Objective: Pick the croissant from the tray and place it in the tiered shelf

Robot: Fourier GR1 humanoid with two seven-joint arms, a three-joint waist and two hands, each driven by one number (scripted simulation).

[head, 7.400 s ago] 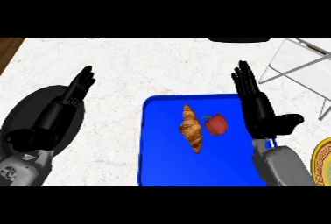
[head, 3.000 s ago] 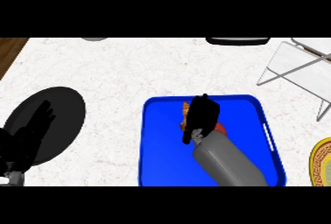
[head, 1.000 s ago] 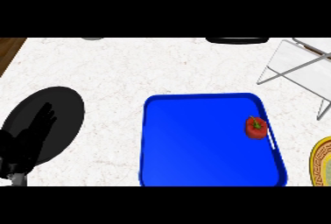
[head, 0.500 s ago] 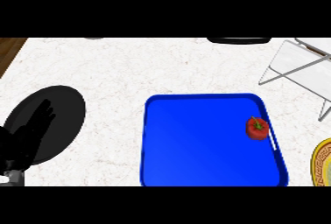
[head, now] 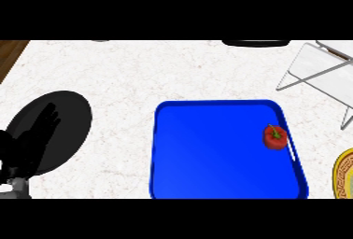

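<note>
The blue tray (head: 214, 154) lies at the counter's middle front. On it only a small red vegetable with a green stem (head: 274, 137) shows, against the right rim. No croissant is in view. The wire tiered shelf (head: 324, 70) stands at the back right, partly cut off by the view's edge. My left hand (head: 31, 144) rests open at the lower left, fingers straight, over a black plate (head: 69, 116). My right hand shows nowhere.
A yellow plate (head: 345, 172) peeks in at the right edge beside the tray. A dark object (head: 255, 43) sits at the counter's back edge. The counter's left edge runs past brown wood at the top left corner.
Since three seconds ago my right hand and the croissant have left the view, and the red vegetable now lies at the tray's right rim. Over the last second nothing visibly moved.
</note>
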